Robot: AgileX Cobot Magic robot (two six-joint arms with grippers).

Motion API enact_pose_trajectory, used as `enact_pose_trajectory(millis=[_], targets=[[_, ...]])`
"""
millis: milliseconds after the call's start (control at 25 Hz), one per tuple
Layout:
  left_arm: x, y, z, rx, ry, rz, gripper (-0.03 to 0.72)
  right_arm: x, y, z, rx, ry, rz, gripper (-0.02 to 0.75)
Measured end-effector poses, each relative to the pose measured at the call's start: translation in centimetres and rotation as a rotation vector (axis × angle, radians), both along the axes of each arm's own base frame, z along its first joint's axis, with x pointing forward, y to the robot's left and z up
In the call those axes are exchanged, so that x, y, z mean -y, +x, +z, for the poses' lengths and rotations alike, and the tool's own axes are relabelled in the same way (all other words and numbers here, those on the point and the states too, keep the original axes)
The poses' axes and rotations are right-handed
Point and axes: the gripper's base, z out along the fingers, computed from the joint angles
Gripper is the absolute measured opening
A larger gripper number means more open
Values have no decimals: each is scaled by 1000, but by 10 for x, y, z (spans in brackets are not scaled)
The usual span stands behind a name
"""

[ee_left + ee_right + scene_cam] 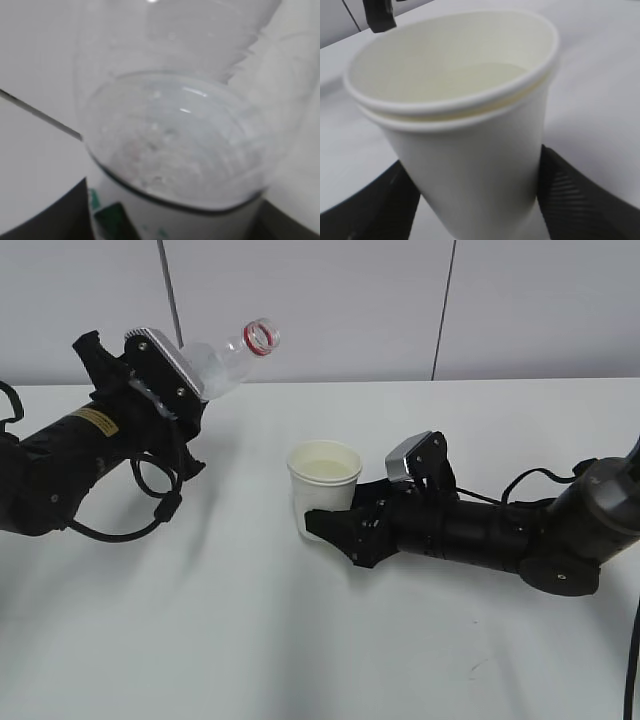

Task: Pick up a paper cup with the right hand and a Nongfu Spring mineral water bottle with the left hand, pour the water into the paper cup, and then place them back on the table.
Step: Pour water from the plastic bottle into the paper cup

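My left gripper (192,390) is shut on the clear mineral water bottle (222,365) and holds it in the air at the left. The bottle is tilted, its open mouth with the red neck ring (263,337) pointing up and to the right, apart from the cup. In the left wrist view the bottle (175,130) fills the frame, its white and green label between the fingers of my left gripper (170,222). My right gripper (322,524) is shut on the white paper cup (323,485), upright near the table's middle. The cup (470,150) holds a little water (490,75); my right gripper (475,205) clasps its lower wall.
The white table (300,640) spreads around both arms, with a small dark scuff (480,665) at the front right. A pale wall with vertical seams stands behind. Black cables loop by the left arm (150,510) and trail from the right arm (530,480).
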Motion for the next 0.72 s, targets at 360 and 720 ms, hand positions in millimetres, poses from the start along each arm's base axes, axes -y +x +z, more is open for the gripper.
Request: enact_pose_trajectory(millis=[360,720], targets=[[-1,0,-1,-158,-458,80,405,2,3,1,5,8,-37,519],[-3,0,-4,-308,-819,163,405,4,7,2,21,12,-87,519]])
